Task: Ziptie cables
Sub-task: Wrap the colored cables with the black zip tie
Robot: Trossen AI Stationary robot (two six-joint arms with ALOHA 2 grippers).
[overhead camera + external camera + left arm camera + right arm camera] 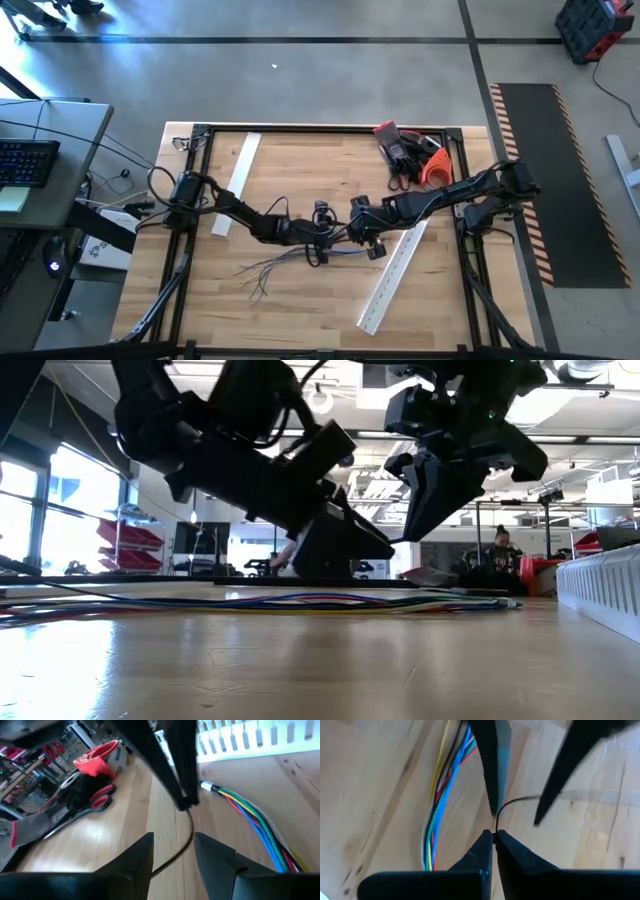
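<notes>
**Both grippers meet mid-table over the cables, a thin black strip between them**

The right gripper (493, 837) sits at table centre w/ its fingers pressed together, tips pinching the end of a thin black strip (512, 801), prob. a zip tie. From the pinch the strip rises a little, then bends sideways toward the left gripper (172, 845), which faces it from just ahead. In the left wrist view the same strip hangs from the right gripper's tips and curves down through the gap between the left gripper's fingers (137, 857). Those fingers stand apart w/ the strip running between them; whether either pad touches it can't be told.

The cables (442, 795) lie flat on the table (300, 300) right beside both grippers: a bunch of thin wires in blue, green, red, yellow, white and black, running side by side. Seen from the right gripper they pass just next to its tips, not touching. In the high view the bunch fans out into loose ends on the far side of the left gripper, toward the table's front edge. In the low view both grippers hang just above the cable run, tips close together.

Beyond the right gripper lies a white slotted plastic channel (393, 275); a second white strip (236, 182) lies behind the left arm. A heap of red, black and orange tools (412, 155), scissors incl., sits well apart from both grippers near the table's back edge.
</notes>
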